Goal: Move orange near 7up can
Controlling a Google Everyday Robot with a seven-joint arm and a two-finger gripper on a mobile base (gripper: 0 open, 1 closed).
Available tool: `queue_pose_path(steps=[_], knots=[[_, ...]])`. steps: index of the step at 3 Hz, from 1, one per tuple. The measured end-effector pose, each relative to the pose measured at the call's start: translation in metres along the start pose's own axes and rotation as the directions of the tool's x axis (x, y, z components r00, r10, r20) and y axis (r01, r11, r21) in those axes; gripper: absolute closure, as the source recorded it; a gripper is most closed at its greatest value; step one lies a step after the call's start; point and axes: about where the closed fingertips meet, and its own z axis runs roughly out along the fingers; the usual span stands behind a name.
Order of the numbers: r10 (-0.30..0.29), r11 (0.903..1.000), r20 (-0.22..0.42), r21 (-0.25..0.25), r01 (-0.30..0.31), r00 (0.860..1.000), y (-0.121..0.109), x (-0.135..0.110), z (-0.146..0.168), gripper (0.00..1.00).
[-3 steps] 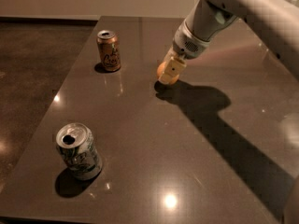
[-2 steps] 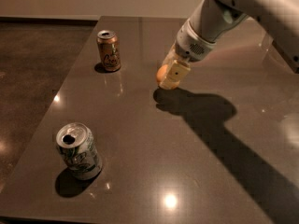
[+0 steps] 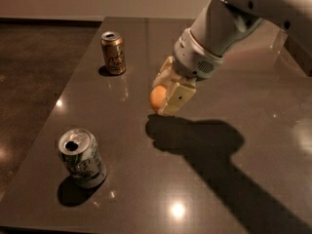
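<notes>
Glossy dark tabletop (image 3: pixel 243 82) gleaming, cream gripper (image 3: pixel 164 104) clasping smooth round orange (image 3: pixel 156 97), cylindrical silver can (image 3: pixel 82 157) standing well apart.

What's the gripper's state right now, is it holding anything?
Gripper: shut on the orange, just above the middle of the table, well away from the 7up can.

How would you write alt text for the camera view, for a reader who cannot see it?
The robot's gripper grips the orange just over the middle of a dark glossy table, casting a shadow beneath. The 7up can stands at the front left, well apart from it, and a gold-brown can stands at the back left.
</notes>
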Motion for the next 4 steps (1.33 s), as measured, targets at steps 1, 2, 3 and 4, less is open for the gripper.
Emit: queue_pose_path(steps=[1,2,3,4], knots=[[-0.098,0.9935,0.017,-0.056,0.099,0.995,0.03,-0.026,0.014,1.0],[-0.154,0.9827,0.026,-0.1,0.156,0.988,0.048,-0.04,0.027,1.0],[-0.219,0.9643,0.022,-0.148,0.22,0.976,0.064,-0.053,0.051,0.98],[-0.253,0.9526,0.015,-0.172,0.251,0.967,0.074,-0.058,0.064,0.76]])
